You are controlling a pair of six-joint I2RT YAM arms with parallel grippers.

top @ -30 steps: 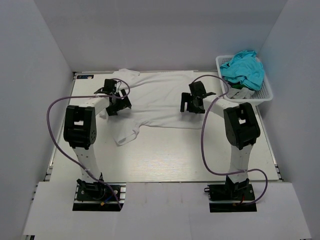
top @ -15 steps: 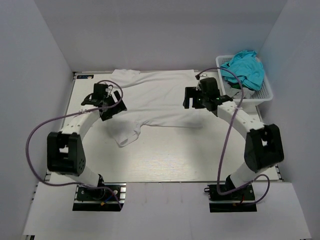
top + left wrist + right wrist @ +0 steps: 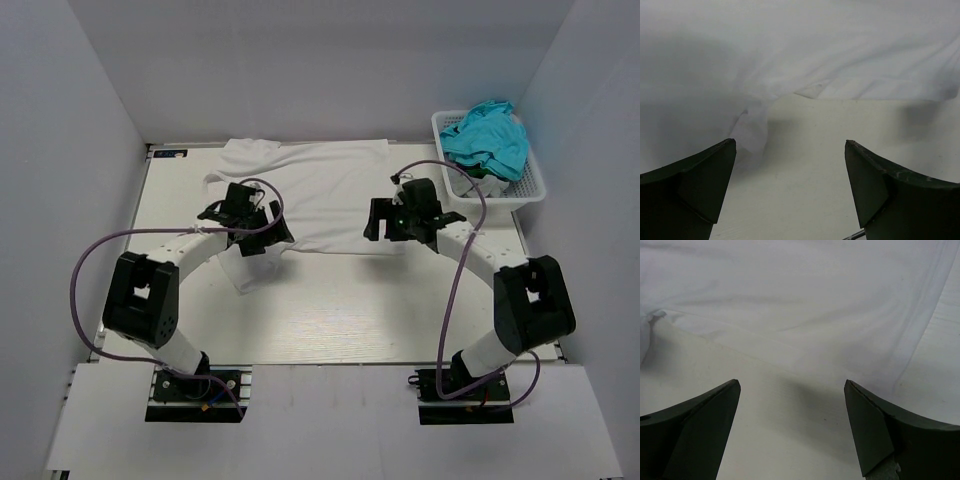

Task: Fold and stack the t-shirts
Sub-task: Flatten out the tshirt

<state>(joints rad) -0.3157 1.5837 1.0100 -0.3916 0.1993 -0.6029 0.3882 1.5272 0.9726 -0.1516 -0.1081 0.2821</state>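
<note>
Where t-shirt [image 3: 320,190] hem ends (wrinkled), open table [image 3: 340,300] begins.

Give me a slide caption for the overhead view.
Open left hand and open right hand poised over a spread white t-shirt; basket of teal cloth far right.

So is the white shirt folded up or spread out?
Spread out. The white t-shirt lies wide and flat on the table; only the sleeve by the left pincer is rumpled.
</note>
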